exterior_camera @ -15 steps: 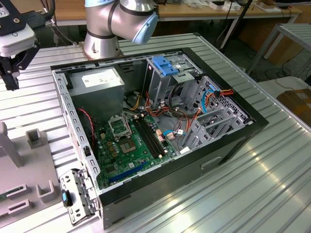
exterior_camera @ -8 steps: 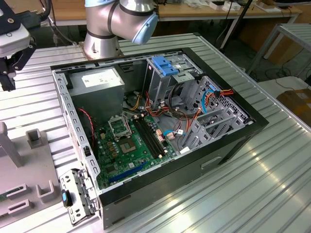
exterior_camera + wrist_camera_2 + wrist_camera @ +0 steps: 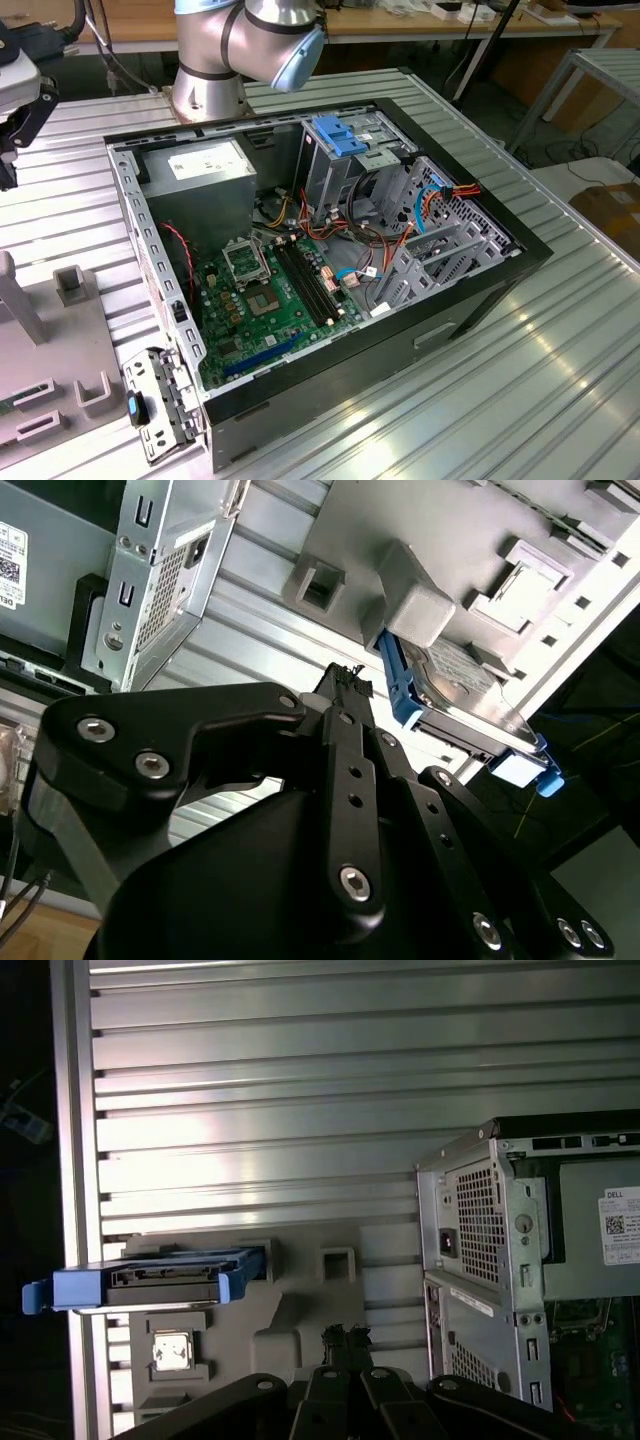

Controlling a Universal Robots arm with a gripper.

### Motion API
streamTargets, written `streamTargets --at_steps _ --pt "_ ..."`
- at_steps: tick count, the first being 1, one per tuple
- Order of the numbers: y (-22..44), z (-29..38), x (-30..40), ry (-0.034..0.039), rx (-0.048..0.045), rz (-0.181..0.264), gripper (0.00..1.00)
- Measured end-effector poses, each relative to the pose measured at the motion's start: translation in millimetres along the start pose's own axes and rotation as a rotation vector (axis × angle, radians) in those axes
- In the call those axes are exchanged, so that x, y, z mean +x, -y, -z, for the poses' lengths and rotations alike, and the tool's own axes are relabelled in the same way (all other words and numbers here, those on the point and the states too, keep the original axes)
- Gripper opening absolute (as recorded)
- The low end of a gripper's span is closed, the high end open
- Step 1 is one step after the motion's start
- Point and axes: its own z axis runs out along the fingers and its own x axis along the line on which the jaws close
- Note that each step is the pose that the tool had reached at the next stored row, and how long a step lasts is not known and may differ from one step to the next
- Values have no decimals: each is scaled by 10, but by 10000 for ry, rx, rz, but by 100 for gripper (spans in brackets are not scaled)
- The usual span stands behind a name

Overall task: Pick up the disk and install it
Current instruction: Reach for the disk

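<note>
i see gripper [image 3: 345, 1338] tips pressed together, holding nothing, over grey fixture [image 3: 290, 1310]. disk [image 3: 160, 1278] in blue rails stands on edge in fixture, apart from gripper, near open computer case [image 3: 480, 1230].

Disk [image 3: 150, 1278]: smooth blue plastic carrier rails; body apparently bare metal. Table [image 3: 300, 1110]: ribbed metal, satin sheen. Grey holder plate [image 3: 300, 1295]: matt plastic. Gripper [image 3: 345, 1338]: smooth matt black.
</note>
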Motion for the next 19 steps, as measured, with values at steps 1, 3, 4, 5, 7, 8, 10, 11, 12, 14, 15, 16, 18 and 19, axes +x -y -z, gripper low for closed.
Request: streamTargets --at_steps 1,3,4,5,7,8,10,11,12,14,15,16,18,19 --pt "1 0 12 0 0 0 11" --pt "6 2 88 1 -1 -1 11" --pt "9 3 121 0 -1 -1 11" --pt "11 5 153 -1 0 -1 11" --pt "14 5 189 -2 -1 0 11" --pt "15 5 204 -2 -1 -1 11" --pt "17 6 230 -3 -1 0 11" --pt "18 6 243 -2 -2 0 11" --pt "19 7 262 -3 -2 0 11" --pt "22 7 288 -2 -2 0 11" --pt "26 9 348 -3 -1 0 11" --pt "31 11 417 -2 -2 -1 11" --pt "38 13 527 -2 -3 0 11" --pt "32 15 613 -2 -3 1 11"
